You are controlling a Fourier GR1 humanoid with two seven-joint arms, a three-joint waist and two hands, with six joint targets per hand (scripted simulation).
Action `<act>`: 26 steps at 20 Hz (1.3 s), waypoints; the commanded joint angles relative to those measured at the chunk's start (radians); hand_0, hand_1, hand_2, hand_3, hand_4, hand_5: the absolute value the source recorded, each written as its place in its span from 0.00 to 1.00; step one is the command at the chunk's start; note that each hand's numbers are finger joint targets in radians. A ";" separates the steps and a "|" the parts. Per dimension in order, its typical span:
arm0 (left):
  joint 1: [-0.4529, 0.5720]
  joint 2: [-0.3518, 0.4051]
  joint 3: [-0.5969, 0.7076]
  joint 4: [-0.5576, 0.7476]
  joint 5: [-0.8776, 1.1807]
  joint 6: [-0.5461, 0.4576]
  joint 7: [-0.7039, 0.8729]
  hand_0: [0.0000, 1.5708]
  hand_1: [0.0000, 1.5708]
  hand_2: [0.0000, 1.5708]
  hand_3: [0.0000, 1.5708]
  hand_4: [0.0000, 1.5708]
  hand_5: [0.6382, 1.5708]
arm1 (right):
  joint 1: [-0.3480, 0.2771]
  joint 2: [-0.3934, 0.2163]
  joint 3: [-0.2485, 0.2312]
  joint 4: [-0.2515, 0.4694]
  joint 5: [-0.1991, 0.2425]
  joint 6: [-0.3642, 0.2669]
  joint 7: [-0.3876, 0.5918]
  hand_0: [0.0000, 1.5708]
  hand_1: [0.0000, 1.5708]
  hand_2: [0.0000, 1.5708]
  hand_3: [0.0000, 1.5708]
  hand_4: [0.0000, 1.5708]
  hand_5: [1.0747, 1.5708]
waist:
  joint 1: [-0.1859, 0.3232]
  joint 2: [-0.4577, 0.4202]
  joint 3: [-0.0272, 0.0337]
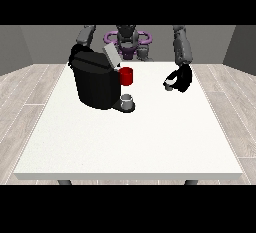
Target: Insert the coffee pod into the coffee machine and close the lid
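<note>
On the white bench, the robot hand at the view's right curls round the coffee pod; tilting it doesn't risk jamming against the coffee machine, well away from it.

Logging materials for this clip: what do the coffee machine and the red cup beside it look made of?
Coffee machine: probably matte black plastic, dark body with only dull highlights. Red cup: uniform red, smooth, plastic or glazed ceramic; can't tell which.

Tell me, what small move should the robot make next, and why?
Probably carry the hand at the view's right across toward the coffee machine. That hand seems curled round a small pale thing, likely the coffee pod, and it is well off to the side of the machine. The machine's lid stands tilted up, so the top looks ready to take the pod.
</note>
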 commanded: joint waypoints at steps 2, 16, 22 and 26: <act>-0.036 -0.051 -0.043 -0.069 -0.009 -0.083 -0.014 0.94 0.94 0.94 0.90 0.40 1.00 | 0.005 -0.004 -0.031 0.110 -0.009 -0.013 -0.026 0.00 0.00 0.00 0.00 0.27 1.00 | 0.055 -0.078 -0.0005; -0.220 -0.030 -0.026 -0.153 -0.013 -0.236 0.082 0.80 0.80 0.85 0.82 0.35 1.00 | -0.050 0.000 -0.024 0.173 -0.021 -0.004 -0.027 0.00 0.00 0.00 0.00 0.29 1.00 | 0.010 -0.108 -0.0010; -0.341 -0.022 0.008 -0.154 0.004 -0.312 0.200 0.80 0.80 0.85 0.82 0.34 1.00 | -0.092 -0.007 -0.021 0.203 -0.013 0.002 -0.036 0.00 0.00 0.00 0.00 0.30 1.00 | -0.006 -0.095 -0.0007; -0.379 0.003 0.028 -0.156 -0.008 -0.273 0.178 0.65 0.65 0.77 0.78 0.32 1.00 | -0.064 0.022 0.024 0.157 -0.023 0.018 -0.088 0.00 0.00 0.00 0.00 0.32 1.00 | -0.053 -0.071 -0.0008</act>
